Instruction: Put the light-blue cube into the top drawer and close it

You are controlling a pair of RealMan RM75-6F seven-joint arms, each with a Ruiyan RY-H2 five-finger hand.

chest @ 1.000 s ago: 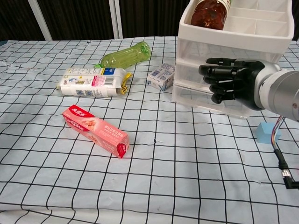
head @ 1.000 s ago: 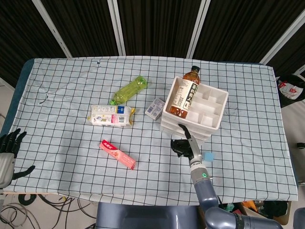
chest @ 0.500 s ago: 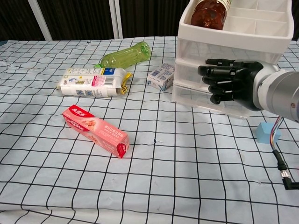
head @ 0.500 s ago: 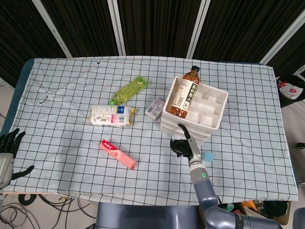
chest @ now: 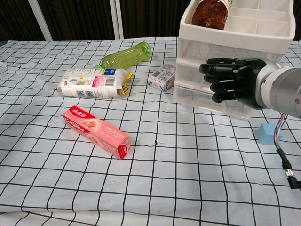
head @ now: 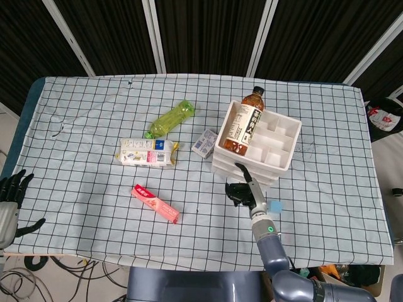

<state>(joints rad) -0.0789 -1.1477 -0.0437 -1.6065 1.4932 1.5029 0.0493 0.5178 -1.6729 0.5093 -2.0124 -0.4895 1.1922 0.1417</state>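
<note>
The light-blue cube (head: 275, 206) (chest: 269, 133) lies on the checked cloth, just right of my right wrist and in front of the drawer unit. The white drawer unit (head: 284, 165) (chest: 237, 34) has translucent drawer fronts that look flush. A brown tea bottle (head: 242, 129) (chest: 211, 12) lies in its top tray. My black right hand (head: 238, 192) (chest: 230, 80) hovers right at the drawer fronts, fingers curled in, with nothing visible in it. My left hand (head: 9, 195) hovers at the table's left edge, fingers spread and holding nothing.
On the cloth lie a green bottle (head: 170, 118) (chest: 126, 55), a white carton pack (head: 148, 152) (chest: 94, 82), a pink toothpaste box (head: 155, 203) (chest: 96, 132) and a small blue-white box (head: 204, 143) (chest: 162, 76) beside the drawers' left side.
My right hand has shifted very slightly in front of the drawers. The cube and the other objects lie where they were.
</note>
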